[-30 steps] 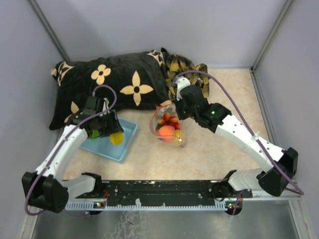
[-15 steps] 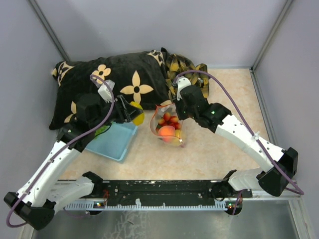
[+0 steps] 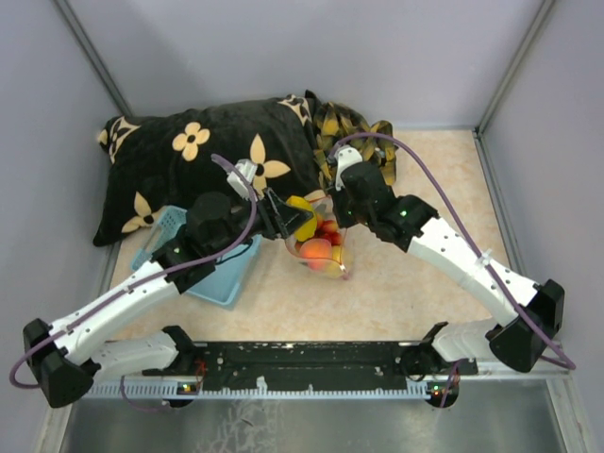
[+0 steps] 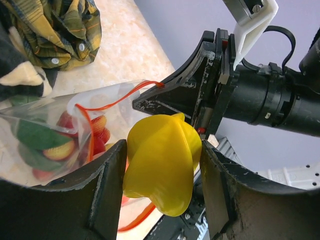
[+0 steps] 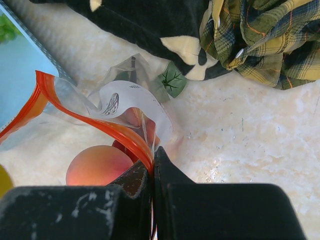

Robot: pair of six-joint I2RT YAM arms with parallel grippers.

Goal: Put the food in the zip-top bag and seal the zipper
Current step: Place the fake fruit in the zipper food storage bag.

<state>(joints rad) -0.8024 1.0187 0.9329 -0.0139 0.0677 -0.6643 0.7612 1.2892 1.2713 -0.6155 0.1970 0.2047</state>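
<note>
My left gripper [image 3: 288, 219] is shut on the yellow piece [image 4: 162, 160] and holds it just above the left side of the zip-top bag's mouth. The clear zip-top bag [image 3: 321, 243] stands open on the table, its red-orange zipper [image 5: 90, 117] curving around the mouth. My right gripper [image 5: 154, 165] is shut on the zipper strip at the bag's right rim and holds it up. Inside the bag lie an orange-yellow round fruit [image 5: 97, 165], red berries [image 3: 326, 229] and green pieces [image 4: 37, 135].
The light-blue basket [image 3: 222, 274] sits left of the bag, partly under my left arm. A black flowered pillow [image 3: 208, 156] and a plaid cloth [image 3: 354, 127] lie behind. Grey walls close the back and both sides.
My left arm has swung right from the basket to the bag's mouth, carrying the yellow piece. My right gripper and the bag have stayed still.
</note>
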